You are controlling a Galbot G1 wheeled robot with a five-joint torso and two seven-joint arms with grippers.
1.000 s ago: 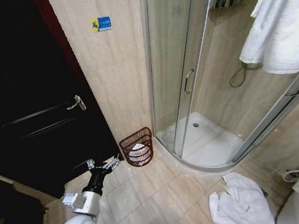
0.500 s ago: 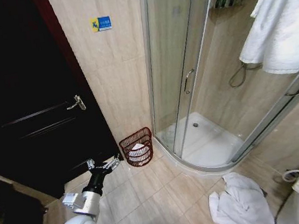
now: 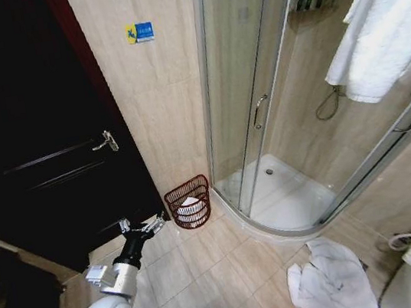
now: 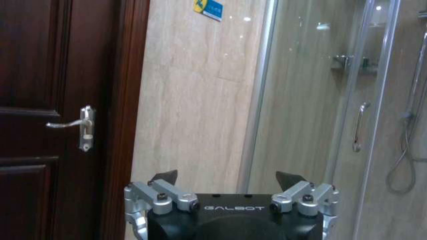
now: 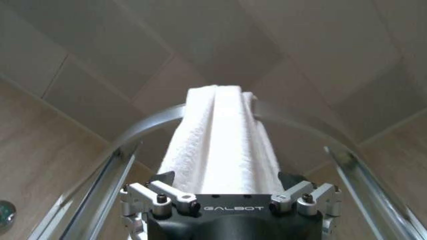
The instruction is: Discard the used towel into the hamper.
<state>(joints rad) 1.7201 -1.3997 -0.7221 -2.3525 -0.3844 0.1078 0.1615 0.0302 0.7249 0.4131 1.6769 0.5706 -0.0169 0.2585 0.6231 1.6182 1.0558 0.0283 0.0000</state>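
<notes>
At lower left of the head view the left gripper (image 3: 148, 226) is held level, well above the floor tiles, fingers spread and empty. Just right of it, the dark reddish-brown wire hamper (image 3: 189, 202) stands against the wall, white cloth inside. At upper right, the white towel (image 3: 380, 27) on the shower rail has shifted left since a moment ago. The right gripper (image 5: 227, 184) is spread before that towel.

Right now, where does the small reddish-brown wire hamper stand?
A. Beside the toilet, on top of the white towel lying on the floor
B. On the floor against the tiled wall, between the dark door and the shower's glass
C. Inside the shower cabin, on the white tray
B: in the head view the hamper stands on the floor tiles at the foot of the beige wall, with the dark door on one side and the glass shower enclosure on the other.
</notes>
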